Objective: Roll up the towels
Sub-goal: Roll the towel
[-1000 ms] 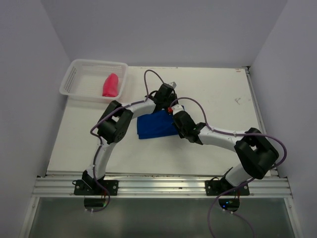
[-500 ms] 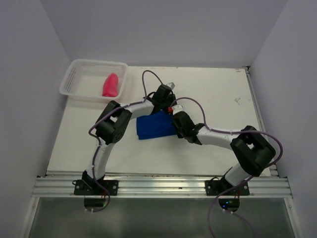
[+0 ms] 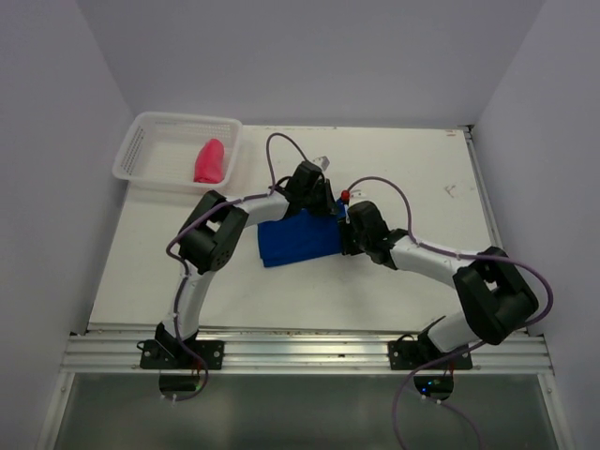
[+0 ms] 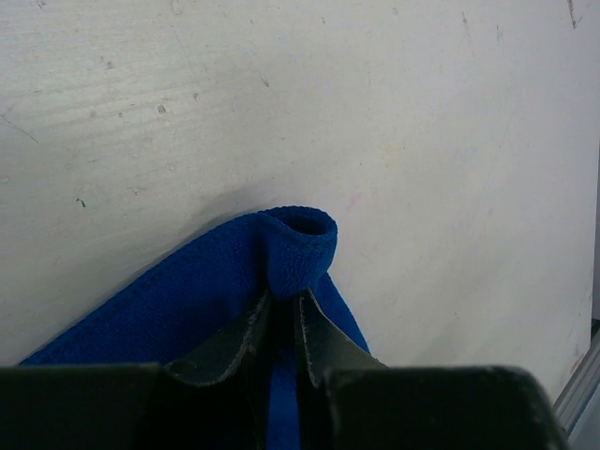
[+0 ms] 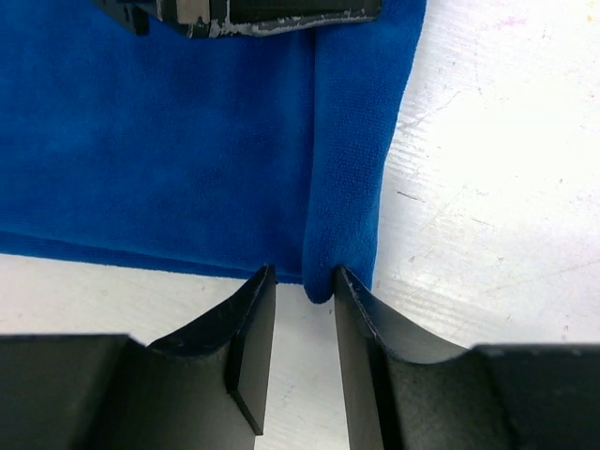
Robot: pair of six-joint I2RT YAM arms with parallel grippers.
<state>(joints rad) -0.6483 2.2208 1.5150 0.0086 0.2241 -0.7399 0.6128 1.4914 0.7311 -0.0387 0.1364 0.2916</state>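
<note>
Left pincer (image 4: 281, 302) nipping rolled edge of blue towel (image 4: 302, 246), right pincer (image 5: 303, 275) parted alongside

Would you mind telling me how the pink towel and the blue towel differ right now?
The pink towel is a compact bundle lying in the white basket; the blue towel lies mostly flat on the table, only one edge curled over. Nothing touches the pink towel, while the left gripper pinches the blue towel's curled edge between its fingers. Both are small soft cloths.
</note>
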